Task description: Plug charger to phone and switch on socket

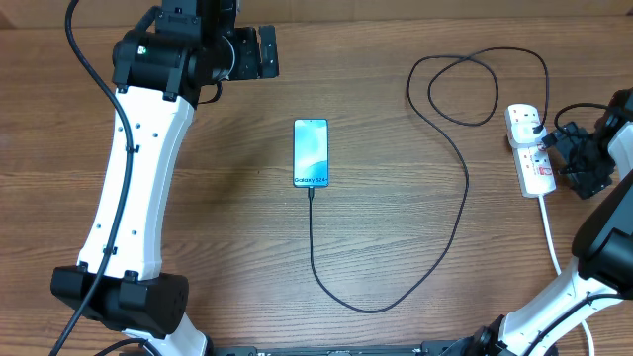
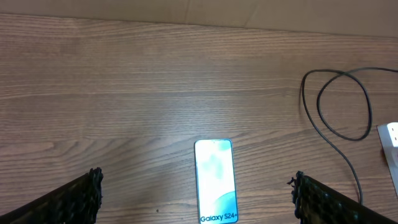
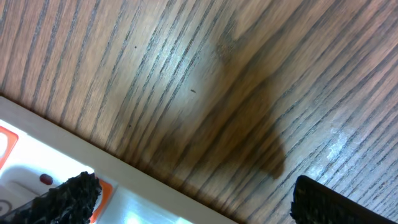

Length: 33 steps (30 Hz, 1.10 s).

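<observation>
The phone (image 1: 311, 152) lies flat mid-table, screen lit, with "Galaxy S24" at its near end; it also shows in the left wrist view (image 2: 216, 180). The charger, a thin black cable (image 1: 457, 213), runs from the phone's near edge, where its tip touches, round in loops (image 2: 339, 106) to a white plug (image 1: 534, 124) seated in the socket (image 1: 529, 148), a white power strip at the right. My left gripper (image 1: 267, 51) hangs open above the table behind and left of the phone. My right gripper (image 1: 561, 158) stands open just right of the socket (image 3: 37, 155), holding nothing.
The socket's thick white cord (image 1: 550, 232) runs toward the front right beside the right arm's base. The left arm's white link (image 1: 138, 188) stretches along the table's left side. Bare wood lies between the phone and the cable loop.
</observation>
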Tool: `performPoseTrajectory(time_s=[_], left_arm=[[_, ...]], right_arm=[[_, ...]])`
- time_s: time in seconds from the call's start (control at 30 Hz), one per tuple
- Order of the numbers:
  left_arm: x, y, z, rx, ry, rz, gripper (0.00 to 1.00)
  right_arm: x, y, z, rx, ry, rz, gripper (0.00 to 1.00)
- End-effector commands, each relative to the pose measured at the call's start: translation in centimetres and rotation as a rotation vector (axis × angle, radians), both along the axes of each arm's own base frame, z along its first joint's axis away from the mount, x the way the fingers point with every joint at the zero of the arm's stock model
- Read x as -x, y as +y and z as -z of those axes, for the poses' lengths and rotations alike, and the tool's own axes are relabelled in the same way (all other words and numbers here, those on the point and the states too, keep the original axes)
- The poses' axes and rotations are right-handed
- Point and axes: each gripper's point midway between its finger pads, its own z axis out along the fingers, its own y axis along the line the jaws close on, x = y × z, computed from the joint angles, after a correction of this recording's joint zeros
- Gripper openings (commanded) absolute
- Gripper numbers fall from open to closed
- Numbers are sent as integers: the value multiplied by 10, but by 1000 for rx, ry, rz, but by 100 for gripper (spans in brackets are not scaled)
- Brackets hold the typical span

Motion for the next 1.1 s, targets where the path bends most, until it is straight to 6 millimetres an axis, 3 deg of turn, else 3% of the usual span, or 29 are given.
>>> performPoseTrajectory(time_s=[0.0,1.07], left_arm=[[1,1,0,-1,1,-8,100],[1,0,0,-1,0,-7,100]], right_arm=[[3,12,13,-50,27,-30,100],[-3,24,12,-99,-7,-116,100]])
